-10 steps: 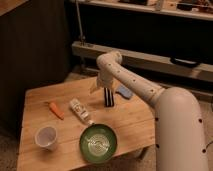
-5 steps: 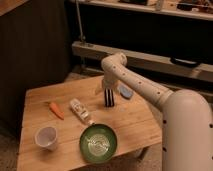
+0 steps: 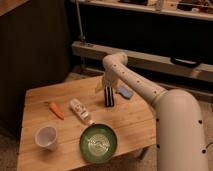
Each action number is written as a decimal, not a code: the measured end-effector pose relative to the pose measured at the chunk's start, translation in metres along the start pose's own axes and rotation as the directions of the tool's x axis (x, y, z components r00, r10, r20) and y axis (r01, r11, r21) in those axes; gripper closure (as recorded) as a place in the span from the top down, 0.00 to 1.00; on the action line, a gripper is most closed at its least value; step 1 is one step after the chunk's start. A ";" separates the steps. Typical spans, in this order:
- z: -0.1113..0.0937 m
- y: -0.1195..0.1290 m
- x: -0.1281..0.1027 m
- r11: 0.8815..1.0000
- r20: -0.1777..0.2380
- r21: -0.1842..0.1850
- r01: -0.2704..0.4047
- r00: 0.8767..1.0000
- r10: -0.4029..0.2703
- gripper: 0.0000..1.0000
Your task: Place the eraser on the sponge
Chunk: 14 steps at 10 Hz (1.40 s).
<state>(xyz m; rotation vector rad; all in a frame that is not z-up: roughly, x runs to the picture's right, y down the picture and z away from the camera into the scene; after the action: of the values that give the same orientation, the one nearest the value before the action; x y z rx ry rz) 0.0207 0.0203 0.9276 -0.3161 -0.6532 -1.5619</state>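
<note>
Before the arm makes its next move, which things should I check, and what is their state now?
1. Gripper is at the top of the eraser: ok.
2. Gripper is open: ok.
3. Eraser is gripped: not ok, not yet.
4. Top of the sponge is free: ok.
5. Eraser is on the sponge: not ok, it stands upright beside it.
6. Bottle is away from the path to the sponge: ok.

Since a second ago, the arm's elbow is shifted slightly rightward, and the gripper [image 3: 107, 89], above the eraser [image 3: 109, 98] near the desk's [image 3: 45, 100] far edge, is carried along with it.
</note>
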 end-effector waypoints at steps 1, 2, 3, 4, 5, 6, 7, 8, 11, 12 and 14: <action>0.007 0.001 0.000 1.000 0.008 0.007 0.005 1.000 -0.005 0.80; 0.008 0.000 0.000 1.000 0.011 0.013 0.006 1.000 -0.006 0.80; 0.013 0.003 -0.002 1.000 0.018 0.015 0.005 1.000 -0.005 0.80; 0.014 0.006 -0.003 1.000 0.022 0.017 0.004 1.000 -0.005 0.80; 0.016 0.005 -0.002 1.000 0.028 0.018 0.008 1.000 -0.009 0.80; 0.017 0.002 0.001 1.000 0.032 0.020 0.013 0.999 -0.014 0.80; 0.018 0.000 0.002 1.000 0.038 0.020 0.016 0.999 -0.017 0.80; 0.020 0.000 0.004 1.000 0.047 0.016 0.017 0.999 -0.018 0.80; 0.032 0.003 0.005 1.000 0.075 -0.011 0.000 0.997 0.000 0.80; 0.036 0.006 0.004 1.000 0.083 -0.016 -0.011 0.997 0.012 0.80; 0.042 0.010 0.003 0.999 0.093 -0.013 -0.029 0.995 0.030 0.73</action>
<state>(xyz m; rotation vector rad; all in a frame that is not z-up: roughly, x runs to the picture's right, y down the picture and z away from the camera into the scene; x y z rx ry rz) 0.0224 0.0421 0.9651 -0.4081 -0.7091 -1.5305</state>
